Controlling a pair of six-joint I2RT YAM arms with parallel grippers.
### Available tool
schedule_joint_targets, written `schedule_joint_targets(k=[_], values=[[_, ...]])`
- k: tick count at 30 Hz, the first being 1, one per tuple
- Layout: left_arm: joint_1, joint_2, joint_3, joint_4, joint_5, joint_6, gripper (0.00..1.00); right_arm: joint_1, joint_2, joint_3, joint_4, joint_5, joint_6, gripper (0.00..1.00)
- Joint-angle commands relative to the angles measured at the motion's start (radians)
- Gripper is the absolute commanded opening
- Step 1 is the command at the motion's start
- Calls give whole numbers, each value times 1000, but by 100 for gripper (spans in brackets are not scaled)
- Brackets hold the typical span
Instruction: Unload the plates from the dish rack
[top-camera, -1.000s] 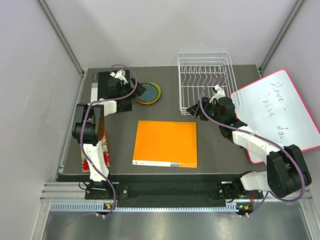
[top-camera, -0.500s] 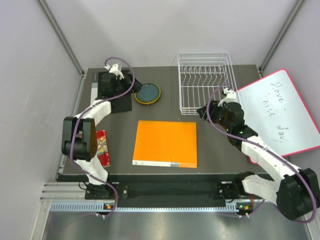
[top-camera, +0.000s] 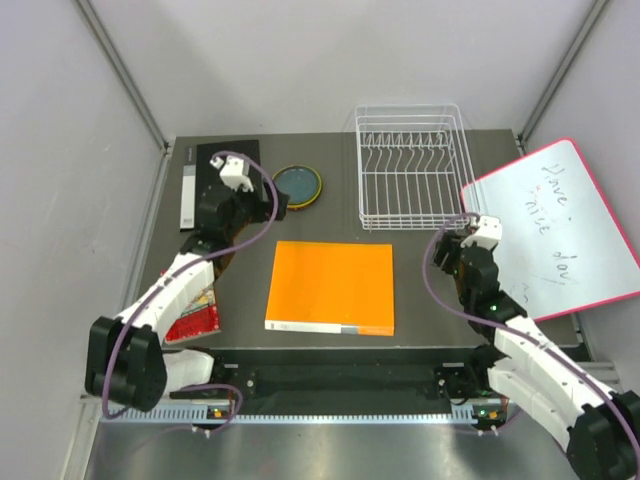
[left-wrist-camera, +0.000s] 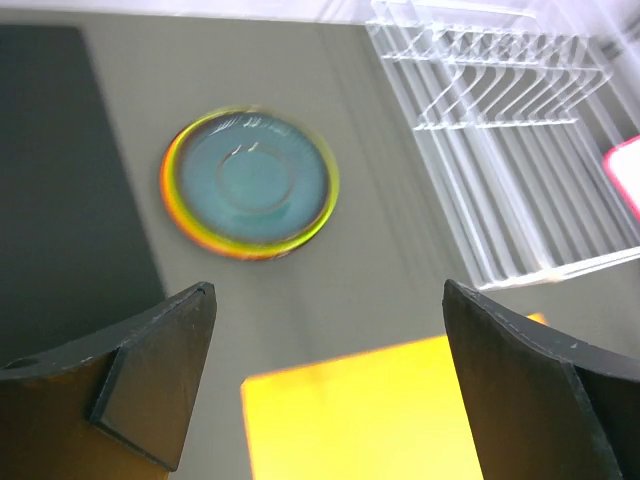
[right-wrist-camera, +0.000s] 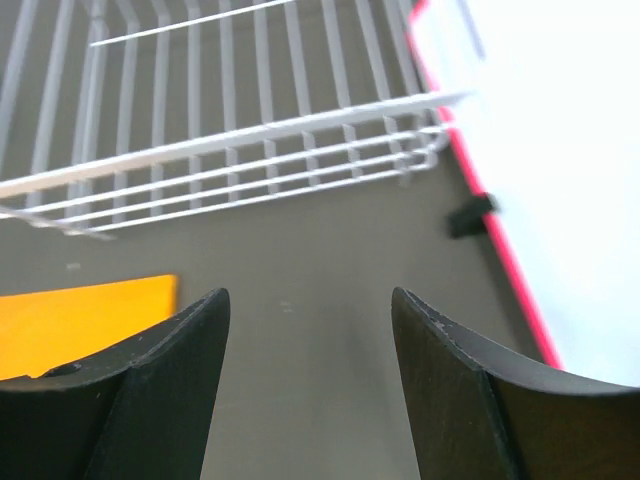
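Clearly the dish rack (top-camera: 408, 165) stands bare at upper centre, plates (top-camera: 298, 186) stacked on the table (top-camera: 412, 272) to its left, left fingers (left-wrist-camera: 150, 370) and right fingers (right-wrist-camera: 140, 400) both spread empty, so a low left-arm sweep could scatter that stack.

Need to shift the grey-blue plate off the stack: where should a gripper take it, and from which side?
Take the grey-blue plate by its rim, probably at the near-left edge, coming down from above, one finger inside, one outside. It lies flat atop the stack, so only the edge offers a pinch; the open left gripper is on that side.
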Motion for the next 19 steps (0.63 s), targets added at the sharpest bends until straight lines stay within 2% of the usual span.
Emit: schedule_joint_targets(k=[1, 6, 9, 19], values=[[-4, -135, -140, 129, -100, 42, 99, 24, -111, -81, 81, 239, -77, 67], [-13, -238, -266, 197, -116, 72, 99, 53, -230, -171, 255, 286, -181, 75], [-13, -255, -283, 185, -184, 89, 99, 52, -217, -209, 371, 323, -250, 91], [-13, -274, -292, 142, -202, 111, 99, 53, -52, -271, 519, 352, -263, 94]])
